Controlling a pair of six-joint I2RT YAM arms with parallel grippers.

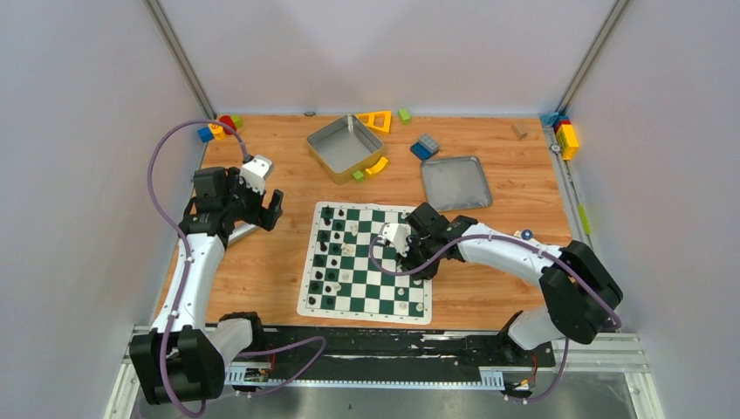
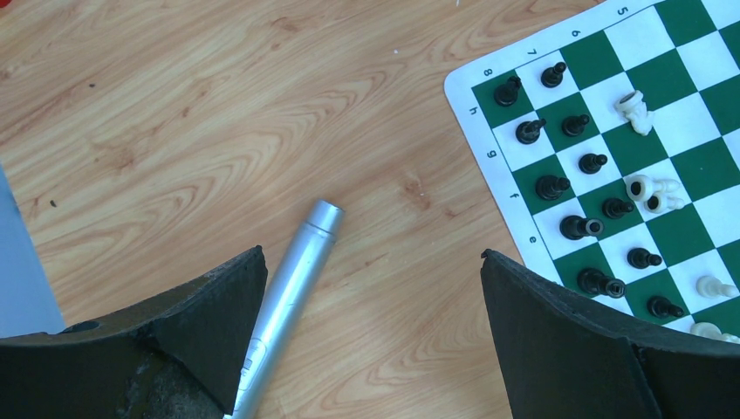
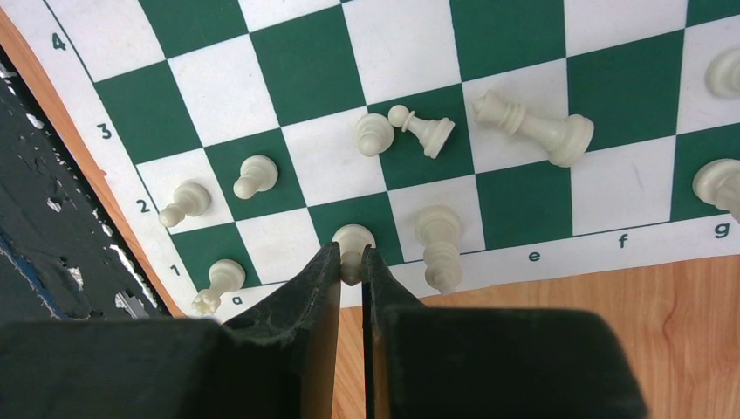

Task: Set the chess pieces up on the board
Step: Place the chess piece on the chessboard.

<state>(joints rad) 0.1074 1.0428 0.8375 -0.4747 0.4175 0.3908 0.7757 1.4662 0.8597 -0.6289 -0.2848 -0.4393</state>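
A cream chess piece point(image 3: 352, 237) is pinched by the clenched right tool point(image 3: 352, 262), on the right edge row of the board point(image 3: 524, 201). It is judged light, hard, slippery and easily toppled; the neck is best gripped. The left tool point(image 2: 371, 262) is held released over the counter point(image 2: 174, 131)

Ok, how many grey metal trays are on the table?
2. A deep square grey metal tray sits back-centre on the wooden table; a shallow flat one lies just right of it, slightly nearer. None looks hidden.
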